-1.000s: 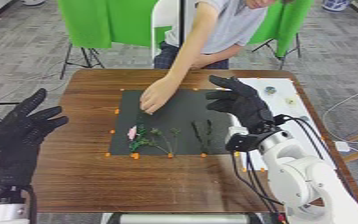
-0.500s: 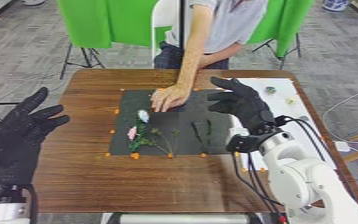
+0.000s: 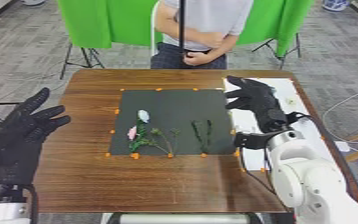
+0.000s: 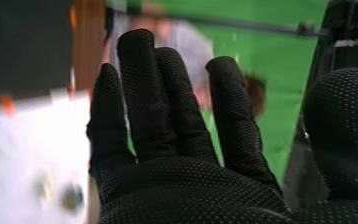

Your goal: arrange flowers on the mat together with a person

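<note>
Zero things sit in your left hand [image 3: 15, 135], fingers loosely extended at the table's [image 3: 87, 185] left edge. Along the mat's [image 3: 171, 110] near edge lie a leafy sprig [image 3: 169, 145] and two dark green stems [image 3: 202, 136]; beyond, toward its left edge, the pink flower [image 3: 132, 133], then the white flower [image 3: 143, 116]. Your right hand [image 3: 264, 102], empty, fingers extended, hovers above the white sheet [image 3: 244, 121]; the right wrist view adds its thumb [image 4: 340, 130] standing apart, and small objects [image 4: 72, 197] blurred past naming.

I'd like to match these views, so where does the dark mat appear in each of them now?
Head view: the dark mat lies on the brown table, under the flowers, left of the white sheet.
Right wrist view: one corner of it appears past the right hand, next to the sheet.
Shared landmark: the white sheet, bordering the mat both times.
</note>
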You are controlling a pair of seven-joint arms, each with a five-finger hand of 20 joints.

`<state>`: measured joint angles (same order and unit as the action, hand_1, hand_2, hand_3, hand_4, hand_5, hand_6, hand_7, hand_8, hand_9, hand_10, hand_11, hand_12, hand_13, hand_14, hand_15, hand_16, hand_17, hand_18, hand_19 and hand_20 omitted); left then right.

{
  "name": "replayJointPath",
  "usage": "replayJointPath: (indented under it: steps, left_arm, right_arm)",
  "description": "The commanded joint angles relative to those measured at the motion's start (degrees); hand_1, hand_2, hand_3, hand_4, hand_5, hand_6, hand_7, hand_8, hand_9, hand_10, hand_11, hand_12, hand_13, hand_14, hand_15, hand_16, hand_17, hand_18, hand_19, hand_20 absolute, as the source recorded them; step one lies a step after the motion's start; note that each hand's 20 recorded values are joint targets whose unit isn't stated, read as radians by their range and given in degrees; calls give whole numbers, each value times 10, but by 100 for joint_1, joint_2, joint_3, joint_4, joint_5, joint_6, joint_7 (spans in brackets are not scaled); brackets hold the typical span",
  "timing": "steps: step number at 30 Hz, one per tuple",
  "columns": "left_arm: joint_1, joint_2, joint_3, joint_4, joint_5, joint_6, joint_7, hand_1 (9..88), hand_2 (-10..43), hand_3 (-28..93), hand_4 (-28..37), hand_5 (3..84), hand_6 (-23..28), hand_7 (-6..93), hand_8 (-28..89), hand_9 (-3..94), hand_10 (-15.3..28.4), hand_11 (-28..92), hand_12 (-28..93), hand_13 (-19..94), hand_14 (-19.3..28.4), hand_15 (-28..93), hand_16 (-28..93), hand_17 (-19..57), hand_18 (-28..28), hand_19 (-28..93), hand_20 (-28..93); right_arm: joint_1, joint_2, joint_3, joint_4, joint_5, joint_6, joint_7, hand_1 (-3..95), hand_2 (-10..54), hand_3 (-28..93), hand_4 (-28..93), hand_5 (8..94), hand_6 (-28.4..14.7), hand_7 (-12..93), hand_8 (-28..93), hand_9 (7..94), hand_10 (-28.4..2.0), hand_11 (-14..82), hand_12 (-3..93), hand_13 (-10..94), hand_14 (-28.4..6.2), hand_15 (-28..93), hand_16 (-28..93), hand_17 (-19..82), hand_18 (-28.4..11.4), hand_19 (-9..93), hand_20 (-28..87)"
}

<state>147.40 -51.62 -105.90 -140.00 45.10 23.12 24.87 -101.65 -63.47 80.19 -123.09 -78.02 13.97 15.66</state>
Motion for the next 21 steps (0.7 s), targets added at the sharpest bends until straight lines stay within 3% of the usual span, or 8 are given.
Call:
replayJointPath:
  steps: [1, 4, 9, 12, 21]
  left_arm:
    - [63, -31, 11, -43, 53, 14, -134, 153, 62, 763, -283, 336, 55, 158, -112, 366, 196, 261, 113, 265, 284, 575, -102, -84, 242, 508, 163]
    - [93, -31, -6, -65, 60, 29, -103, 155, 62, 761, -283, 335, 55, 158, -111, 366, 196, 262, 113, 265, 284, 575, -102, -84, 242, 508, 162]
    - [102, -30, -41, -86, 84, 33, -104, 156, 63, 761, -283, 336, 55, 158, -111, 365, 196, 262, 112, 265, 284, 575, -102, -84, 241, 508, 160]
    - [60, -38, -28, -81, 105, 24, -138, 157, 62, 763, -283, 336, 56, 157, -111, 365, 197, 262, 112, 265, 284, 576, -102, -85, 241, 508, 158]
    - [92, 11, -14, -86, 85, 48, -35, 160, 62, 766, -283, 335, 56, 157, -110, 364, 198, 261, 111, 264, 284, 577, -103, -86, 241, 508, 154]
  right_arm:
    - [21, 581, 259, -78, -1284, 686, 713, 226, 63, 700, -255, 502, -13, 129, -110, 515, -202, 201, 150, 471, -189, 607, 84, 115, -229, 626, 174]
    - [414, 873, -62, 70, -2532, 1019, 1773, 237, 63, 693, -252, 506, -15, 132, -111, 515, -202, 198, 148, 480, -189, 613, 81, 127, -228, 641, 171]
    - [582, 1123, -10, 343, -3587, 780, 2569, 260, 47, 697, -244, 513, -18, 132, -112, 513, -199, 194, 146, 497, -184, 616, 77, 149, -229, 666, 168]
    - [660, 1209, 50, 554, -4129, 372, 2922, 269, 35, 698, -243, 501, -21, 126, -111, 497, -199, 186, 144, 504, -181, 621, 73, 155, -231, 685, 148]
    - [958, 1292, -125, 1009, -5192, -1084, 4033, 314, -10, 693, -234, 487, -32, 108, -105, 469, -219, 146, 142, 514, -183, 641, 62, 199, -245, 773, 59]
